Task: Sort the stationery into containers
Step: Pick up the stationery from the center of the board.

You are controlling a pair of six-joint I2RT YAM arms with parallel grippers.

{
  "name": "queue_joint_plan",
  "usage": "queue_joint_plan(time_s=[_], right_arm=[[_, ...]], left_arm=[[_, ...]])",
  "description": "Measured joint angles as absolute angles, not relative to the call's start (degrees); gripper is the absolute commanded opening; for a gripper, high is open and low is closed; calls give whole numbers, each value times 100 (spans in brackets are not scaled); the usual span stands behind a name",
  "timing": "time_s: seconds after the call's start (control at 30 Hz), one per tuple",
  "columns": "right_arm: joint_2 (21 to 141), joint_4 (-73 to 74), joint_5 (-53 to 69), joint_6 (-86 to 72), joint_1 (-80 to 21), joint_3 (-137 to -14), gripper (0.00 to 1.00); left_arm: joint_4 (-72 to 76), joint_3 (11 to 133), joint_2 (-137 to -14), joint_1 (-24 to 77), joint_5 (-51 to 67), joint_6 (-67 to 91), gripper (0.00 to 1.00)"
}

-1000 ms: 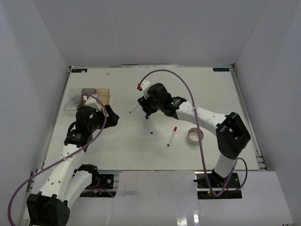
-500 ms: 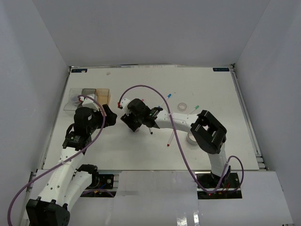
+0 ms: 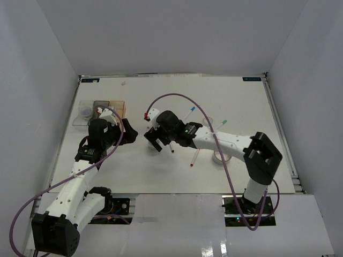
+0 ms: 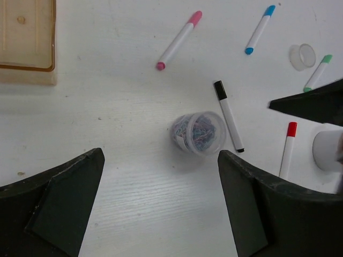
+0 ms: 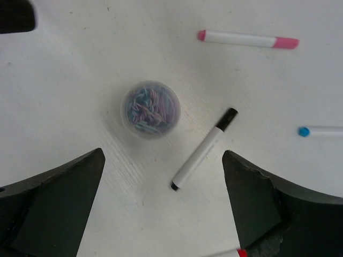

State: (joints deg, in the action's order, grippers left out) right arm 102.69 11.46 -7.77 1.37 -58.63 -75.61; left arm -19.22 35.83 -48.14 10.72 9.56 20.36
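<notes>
Currently we see the left claw [image 4: 161, 155] and right claw [image 5: 163, 155] both spread toward the clear jar [image 4: 198, 134], the black marker [image 4: 229, 116] lying just beside it.

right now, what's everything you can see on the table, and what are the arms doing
markers: 5, white, caps pink, blue, green, black, red; loose on the table
jar of clips: 1, clear, beside the black marker
tape roll: 1, white, beside the red marker
small ring: 1, clear, by the green marker; tape or lid unclear
bins: 3, clear, grey, amber; row at the table's left
round thing: 1, pale, inside the clear bin; maybe a jar
left jaws: open, facing the jar of clips
right jaws: open, over the jar of clips
</notes>
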Motion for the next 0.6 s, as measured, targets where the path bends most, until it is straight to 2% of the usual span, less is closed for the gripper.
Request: queue_joint_plan(time_s=[0.1, 0.27, 0.6], right_arm=[[9242, 1166, -1138, 121, -5863, -7019, 98], [7511, 1111, -2029, -71, -5828, -5730, 90], [4115, 1367, -3498, -716, -5553, -3474, 90]], left_arm=[[-1935, 3673, -5092, 1074, 1087, 2036, 98], [-1968, 3970, -5566, 1286, 1199, 2012, 98], [-2143, 4764, -7013, 2998, 130, 2174, 98]])
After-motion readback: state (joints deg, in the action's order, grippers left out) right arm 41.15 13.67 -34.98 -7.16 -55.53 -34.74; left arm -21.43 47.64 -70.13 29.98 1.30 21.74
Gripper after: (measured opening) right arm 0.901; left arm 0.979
